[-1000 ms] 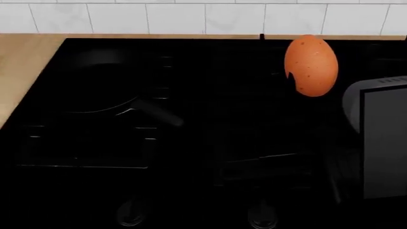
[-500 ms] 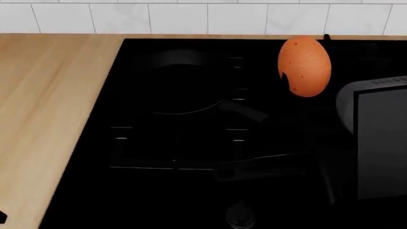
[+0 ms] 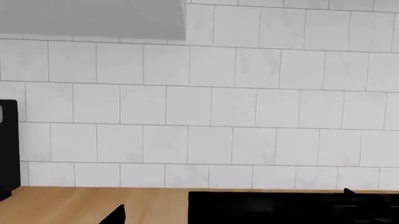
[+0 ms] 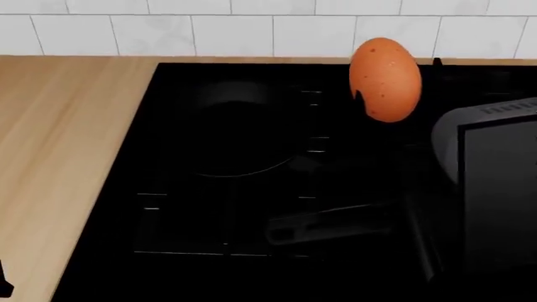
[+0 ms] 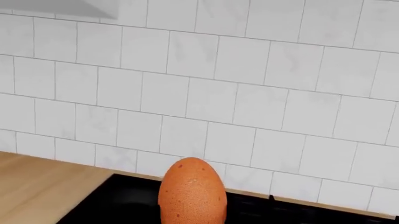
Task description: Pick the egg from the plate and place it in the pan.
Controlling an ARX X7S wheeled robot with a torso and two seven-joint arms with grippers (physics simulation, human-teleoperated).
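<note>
While the egg (image 4: 384,79) hangs in the air over the black stovetop (image 4: 251,251), the step in hand reads as the carry toward the pan (image 4: 228,133). Egg upright, off every surface, to the right of the pan and a little farther back. Right gripper: dark against the dark stove, jaws not made out; presumably it has the egg, but how far closed it is I cannot tell. Left gripper: just a dark fingertip seen, at the bottom edge of the left wrist view.

Next move, by my judgement: travel left and slightly nearer until the egg sits over the pan's bowl, then lower before letting go; a drop from this height risks a roll or a crack.

Views differ. Head view alone shows the pan, its handle (image 4: 323,226) pointing near-right; the wooden table (image 4: 59,157) is on the left in every view. Right wrist view shows the egg (image 5: 192,192) against the tiled wall (image 5: 249,70), no pan. Left wrist view shows mostly wall, table edge and stove corner. The plate appears nowhere.
</note>
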